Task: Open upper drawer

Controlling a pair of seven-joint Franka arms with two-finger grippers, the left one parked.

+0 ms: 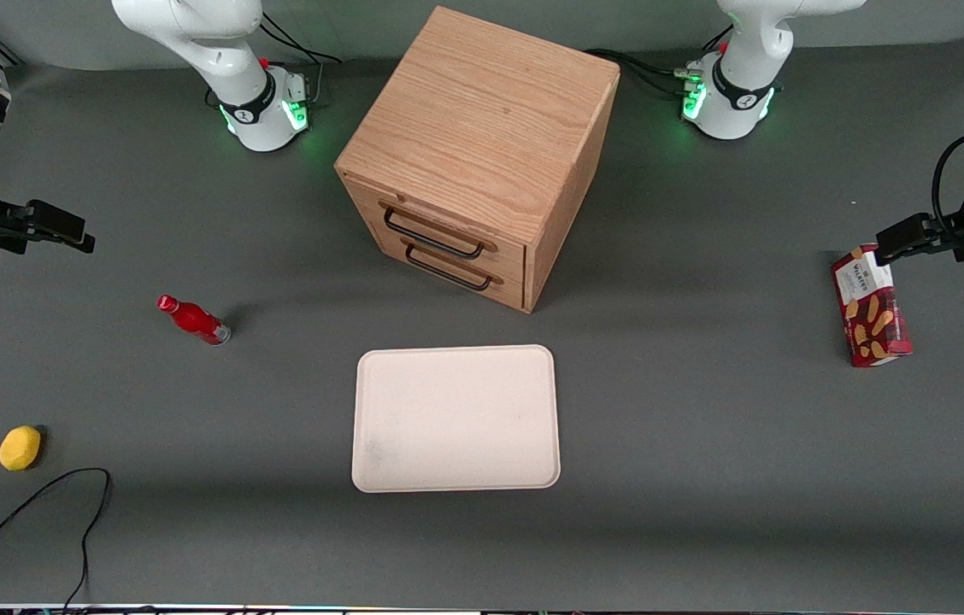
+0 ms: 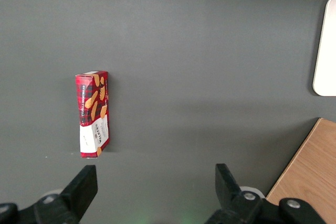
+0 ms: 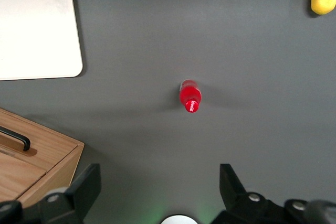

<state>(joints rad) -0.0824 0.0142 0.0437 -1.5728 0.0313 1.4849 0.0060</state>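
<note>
The oak cube cabinet (image 1: pixel 482 111) stands mid-table, its two drawer fronts angled toward the working arm's end. The upper drawer (image 1: pixel 506 253) is shut flush, and its long black wire handle (image 1: pixel 433 241) sits just above the lower drawer's matching handle (image 1: pixel 448 272). My gripper (image 1: pixel 76 235) hangs open and empty above the table, far off toward the working arm's end and well apart from the cabinet. In the right wrist view the gripper (image 3: pixel 159 182) looks down on a red bottle on the table, with a cabinet corner (image 3: pixel 47 156) and the end of a black handle (image 3: pixel 18 140) beside it.
A cream tray (image 1: pixel 456 418) lies in front of the cabinet, nearer the front camera. A red bottle (image 1: pixel 194 319) (image 3: pixel 190 97) stands between my gripper and the tray. A yellow fruit (image 1: pixel 20 448) and a black cable (image 1: pixel 63 495) lie nearer the camera. A red biscuit box (image 1: pixel 871 307) lies toward the parked arm's end.
</note>
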